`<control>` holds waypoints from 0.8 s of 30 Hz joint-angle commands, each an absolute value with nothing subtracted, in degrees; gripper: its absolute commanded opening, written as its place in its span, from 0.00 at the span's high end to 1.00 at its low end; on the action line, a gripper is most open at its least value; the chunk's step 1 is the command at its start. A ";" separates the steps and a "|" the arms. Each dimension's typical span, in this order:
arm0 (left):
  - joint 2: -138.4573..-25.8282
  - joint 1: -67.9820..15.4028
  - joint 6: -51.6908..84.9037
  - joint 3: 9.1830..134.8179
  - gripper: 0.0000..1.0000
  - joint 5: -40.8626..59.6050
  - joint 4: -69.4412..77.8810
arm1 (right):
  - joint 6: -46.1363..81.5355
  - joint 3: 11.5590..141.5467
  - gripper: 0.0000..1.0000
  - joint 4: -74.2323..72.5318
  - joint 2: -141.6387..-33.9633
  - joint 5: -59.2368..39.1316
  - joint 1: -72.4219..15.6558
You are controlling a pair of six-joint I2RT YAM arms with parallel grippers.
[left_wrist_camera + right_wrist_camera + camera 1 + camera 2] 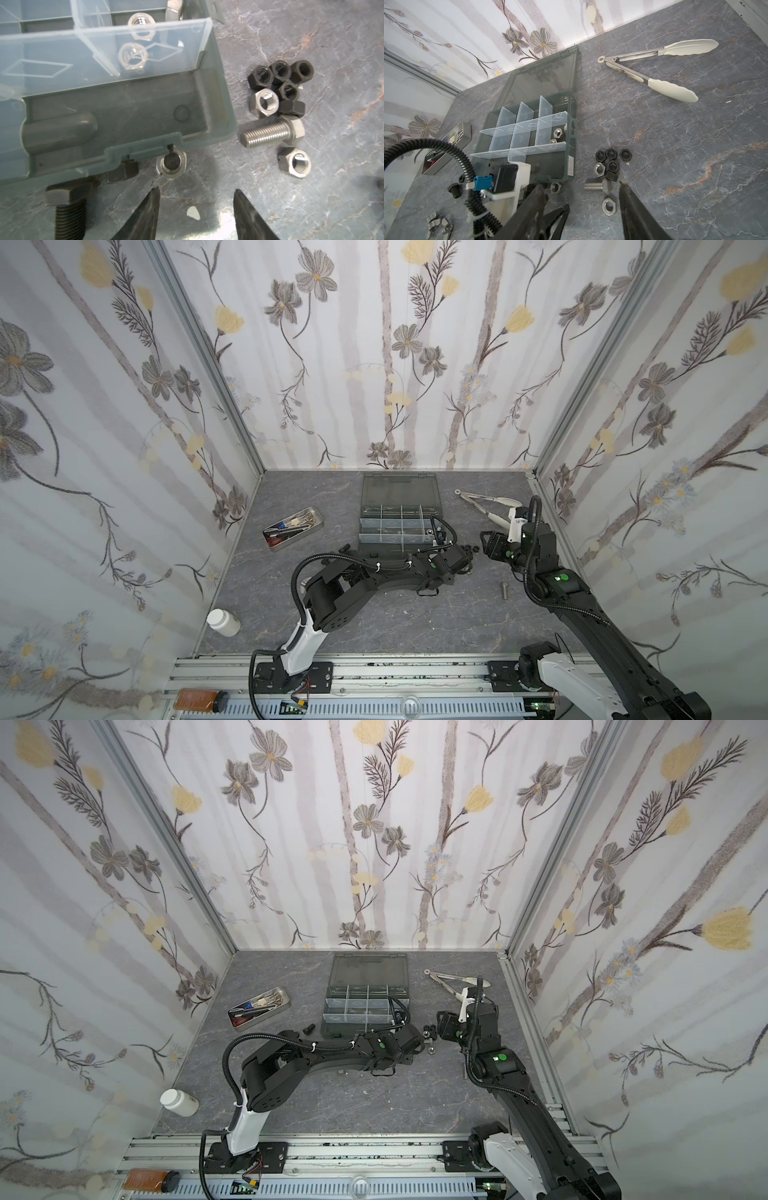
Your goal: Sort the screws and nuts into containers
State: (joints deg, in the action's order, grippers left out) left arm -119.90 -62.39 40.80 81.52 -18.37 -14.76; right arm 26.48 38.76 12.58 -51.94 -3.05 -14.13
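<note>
The dark grey-green organizer box (361,531) lies open, and several silver nuts (559,133) rest in one of its containers by the right wall. Right of the box (226,104) sit a cluster of black nuts (280,76), a silver screw (270,133) and a silver nut (295,162). Another silver nut (172,164) touches the box's front edge, and a black screw (68,203) lies beside it. My left gripper (196,190) is open over bare table just in front of that nut. My right gripper (580,185) is open above the silver screw (596,185), holding nothing.
Long tongs with white tips (490,506) lie at the back right. A metal tray of tools (293,526) stands left of the box. A white bottle (224,622) sits at the front left. A lone silver screw (504,589) lies by the right arm. Silver wing nuts (440,225) lie under the left arm.
</note>
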 commanded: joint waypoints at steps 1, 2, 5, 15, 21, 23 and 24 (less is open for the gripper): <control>-120.38 -62.05 42.58 81.44 0.43 -20.64 -14.66 | 26.63 38.56 0.41 10.72 -51.53 -4.09 -14.11; -120.46 -61.90 42.71 81.30 0.43 -20.57 -14.56 | 26.62 38.49 0.41 10.73 -51.50 -4.21 -14.13; -120.76 -61.46 42.80 80.78 0.43 -20.44 -13.66 | 26.79 38.41 0.41 10.74 -51.28 -4.43 -14.10; -121.89 -60.12 42.62 80.28 0.47 -19.82 -11.30 | 27.13 37.28 0.41 10.56 -51.15 -5.10 -14.11; -123.70 -59.77 42.37 82.23 0.50 -19.08 -11.33 | 27.13 37.05 0.41 10.55 -50.71 -5.27 -14.06; -124.21 -59.68 42.23 82.78 0.52 -19.32 -11.50 | 27.16 36.91 0.41 10.60 -50.41 -5.31 -13.96; -124.40 -59.70 42.11 83.16 0.52 -19.64 -11.81 | 27.14 36.89 0.41 10.58 -50.30 -5.45 -13.91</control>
